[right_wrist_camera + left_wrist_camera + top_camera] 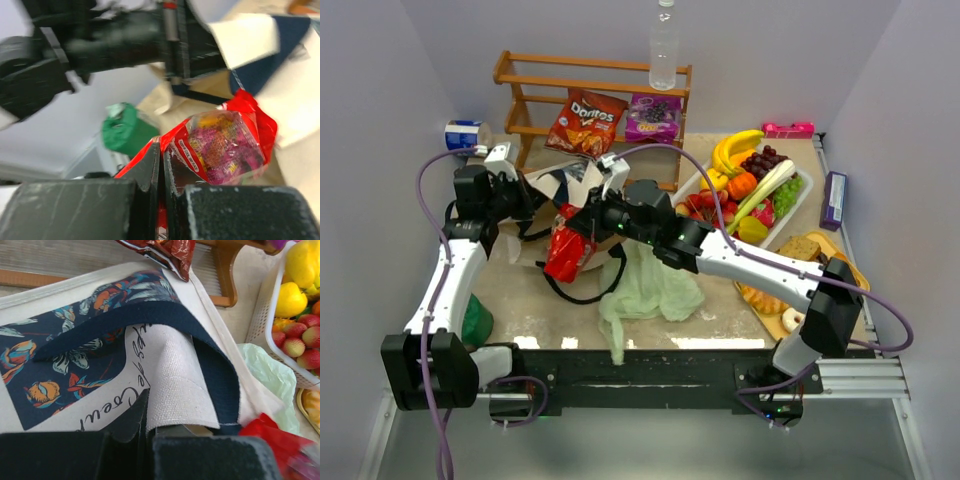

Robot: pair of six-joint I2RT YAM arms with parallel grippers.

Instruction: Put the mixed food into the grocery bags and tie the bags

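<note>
The beige fabric tote (552, 186) with dark floral print (75, 355) lies at mid-left. My left gripper (523, 196) (148, 440) is shut on its folded rim and lifts it. My right gripper (582, 222) (161, 162) reaches across and is shut on the edge of a red snack packet (568, 255) (225, 145), which hangs in front of the tote's mouth. The pale green plastic bag (655, 290) (267, 375) lies crumpled under the right arm. More food stays in the white basket (804, 203) and on the shelf.
A wooden shelf (525, 100) at the back carries a Doritos bag (585, 122), a purple packet (653, 117) and a water bottle (664, 45). A wooden tray (823, 240) with bread is at the right. A green can (475, 322) stands by the left arm.
</note>
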